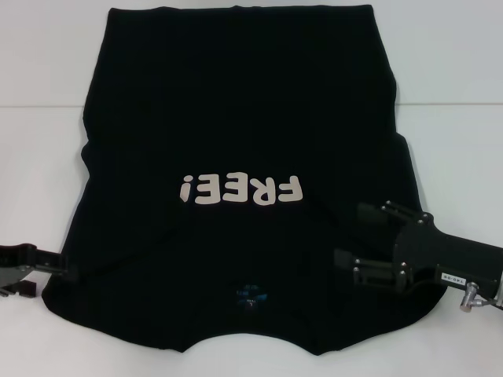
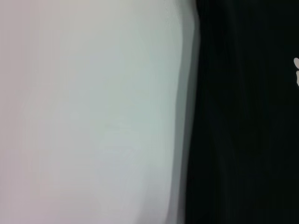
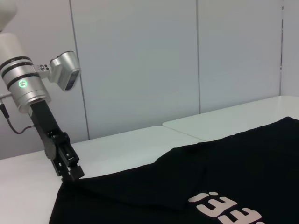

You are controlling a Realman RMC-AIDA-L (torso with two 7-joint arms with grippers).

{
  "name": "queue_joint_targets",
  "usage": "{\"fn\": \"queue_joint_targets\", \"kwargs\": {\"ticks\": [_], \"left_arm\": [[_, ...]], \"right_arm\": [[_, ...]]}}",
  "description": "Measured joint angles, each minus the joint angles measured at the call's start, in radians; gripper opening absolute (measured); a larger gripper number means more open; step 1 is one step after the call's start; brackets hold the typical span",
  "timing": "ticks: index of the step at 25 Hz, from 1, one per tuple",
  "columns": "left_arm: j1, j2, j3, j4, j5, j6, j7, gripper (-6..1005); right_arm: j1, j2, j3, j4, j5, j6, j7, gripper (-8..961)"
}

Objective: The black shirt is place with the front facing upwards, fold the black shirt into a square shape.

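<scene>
The black shirt point(image 1: 236, 141) lies flat on the table point(image 1: 456, 71), lettering up. Right gripper point(image 1: 346, 234) spreads wide over its right edge; left gripper point(image 1: 55, 265) meets the left edge, grip unclear. Soft and limp, it likely folds best pinched at edges.

The black shirt point(image 1: 236, 141) covers most of the table point(image 1: 456, 71); bare margins apparently flank it.

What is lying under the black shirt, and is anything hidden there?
The black shirt lies flat on a white table, which shows all around it. Whatever else the cloth covers cannot be seen. The right gripper hovers above it.
</scene>
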State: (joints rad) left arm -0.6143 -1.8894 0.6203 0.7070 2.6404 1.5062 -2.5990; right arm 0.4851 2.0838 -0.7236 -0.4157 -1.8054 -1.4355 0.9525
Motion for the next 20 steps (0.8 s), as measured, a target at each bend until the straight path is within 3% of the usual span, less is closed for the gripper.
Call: {"fn": "queue_joint_targets", "kwargs": {"ticks": [13, 20], "left_arm": [[-0.020, -0.010, 0.025, -0.016, -0.003, 0.017, -0.007, 897], [-0.025, -0.016, 0.031, -0.008, 0.004, 0.014, 0.008, 650]], "right_arm": [[0.000, 0.000, 0.001, -0.004, 0.000, 0.002, 0.000, 947], [-0.002, 0.001, 0.004, -0.003, 0.000, -0.002, 0.001, 947]]}}
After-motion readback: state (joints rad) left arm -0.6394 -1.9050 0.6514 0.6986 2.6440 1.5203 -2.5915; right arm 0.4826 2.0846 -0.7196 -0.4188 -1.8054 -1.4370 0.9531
